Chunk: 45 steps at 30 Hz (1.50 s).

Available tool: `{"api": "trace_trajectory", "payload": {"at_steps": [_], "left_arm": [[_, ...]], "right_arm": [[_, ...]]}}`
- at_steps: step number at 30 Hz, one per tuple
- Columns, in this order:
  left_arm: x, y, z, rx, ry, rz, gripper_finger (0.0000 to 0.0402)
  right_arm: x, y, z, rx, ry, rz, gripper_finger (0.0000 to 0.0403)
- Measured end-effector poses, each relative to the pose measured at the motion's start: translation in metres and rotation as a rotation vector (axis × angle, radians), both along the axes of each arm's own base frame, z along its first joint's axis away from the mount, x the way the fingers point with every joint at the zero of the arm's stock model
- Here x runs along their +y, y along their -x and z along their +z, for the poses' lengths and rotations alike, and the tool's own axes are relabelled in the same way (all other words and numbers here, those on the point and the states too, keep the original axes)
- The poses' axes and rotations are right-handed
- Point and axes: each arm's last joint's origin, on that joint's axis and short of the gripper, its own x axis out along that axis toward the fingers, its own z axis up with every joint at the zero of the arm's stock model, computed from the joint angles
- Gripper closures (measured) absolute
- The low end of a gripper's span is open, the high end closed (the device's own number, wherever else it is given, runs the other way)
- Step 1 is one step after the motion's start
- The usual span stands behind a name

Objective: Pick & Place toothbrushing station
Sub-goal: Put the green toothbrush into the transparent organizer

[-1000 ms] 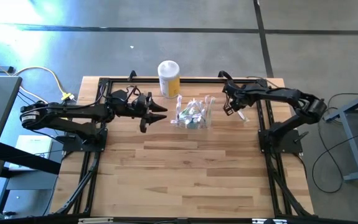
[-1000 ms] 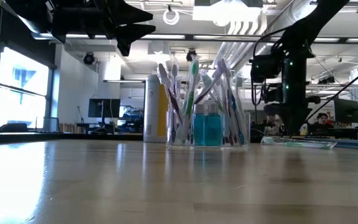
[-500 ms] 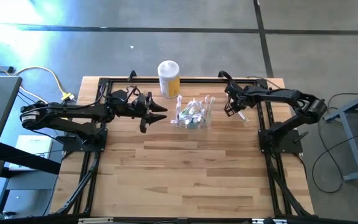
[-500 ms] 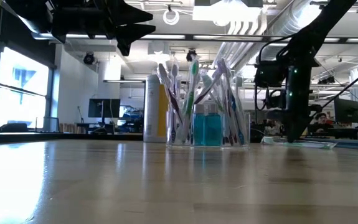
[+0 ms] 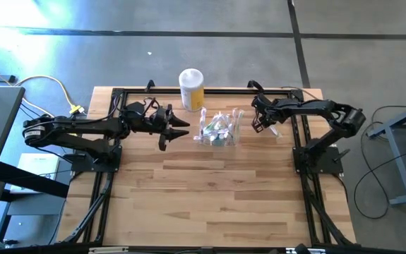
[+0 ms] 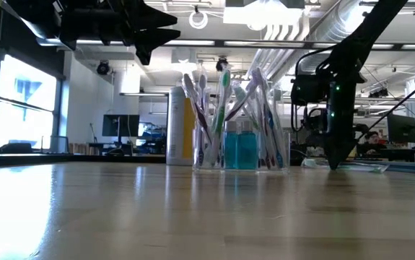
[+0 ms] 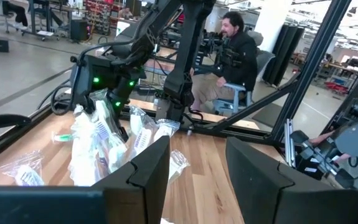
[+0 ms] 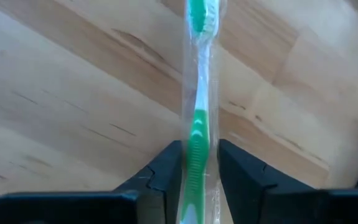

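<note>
right end effector (image 8: 194, 163) has dipped to the table, open around the wrapped toothbrush (image 8: 198, 93); left end effector (image 7: 197, 165) spread.

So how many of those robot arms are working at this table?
2. The left arm reaches in from the table's left side, its tool hanging beside the clear toothbrush holder. The right arm comes from the right, its tool down around a wrapped green toothbrush.

light: bright, from ceiling lamps (image 6: 265, 11) and windows (image 6: 23, 94)
glare: blue-white patch on floor (image 5: 40, 28); sheen on table (image 6: 19, 209)
shadows: soft
blur: right wrist view soft near fingers (image 8: 166, 171)
</note>
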Motion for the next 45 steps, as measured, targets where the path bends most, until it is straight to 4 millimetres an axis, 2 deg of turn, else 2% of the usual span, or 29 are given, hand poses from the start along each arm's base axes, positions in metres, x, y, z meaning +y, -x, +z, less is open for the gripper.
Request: {"api": "trace_trajectory", "payload": {"at_steps": [3,7,12,15,20,25,28,31,34,38,42,45], "left_arm": [[0.0,0.0,-0.001,0.005,0.002,0.0,0.0248],[0.0,0.0,-0.001,0.011,0.006,0.0,0.0248],[0.0,0.0,-0.003,0.031,0.012,0.003,0.0248],[0.0,0.0,-0.005,0.051,0.017,0.003,0.0248],[0.0,0.0,-0.006,0.067,0.022,0.003,0.0248],[0.0,0.0,-0.008,0.081,0.048,0.003,0.0248],[0.0,0.0,-0.009,0.091,0.055,0.003,0.0248],[0.0,0.0,-0.009,0.092,0.055,0.003,0.0248],[0.0,0.0,-0.009,0.092,0.055,0.003,0.0248],[0.0,0.0,-0.009,0.092,0.055,0.002,0.0248],[0.0,0.0,-0.009,0.092,0.054,0.002,0.0248],[0.0,0.0,-0.008,0.085,0.045,0.008,0.0248]], "right_arm": [[0.0,-0.001,0.0,0.006,0.016,0.016,0.0327],[-0.001,-0.001,0.0,0.018,0.037,0.012,0.0383],[0.008,-0.001,0.006,0.055,0.061,0.022,0.0394],[0.019,0.003,0.018,0.087,0.074,0.057,0.0395],[0.044,0.011,0.056,0.022,0.141,0.099,0.0397],[0.081,0.024,0.097,-0.188,0.244,0.113,0.0397],[0.103,0.029,0.118,-0.383,0.298,0.159,0.0398],[0.123,0.025,0.131,-0.606,0.373,0.269,0.0398],[0.141,0.015,0.127,-0.852,0.451,0.411,0.0398],[0.156,0.008,0.103,-1.018,0.588,0.605,0.0399],[0.165,0.012,0.078,-1.187,0.715,0.681,0.0399],[0.167,0.018,0.07,-1.306,0.777,0.665,0.0399]]}}
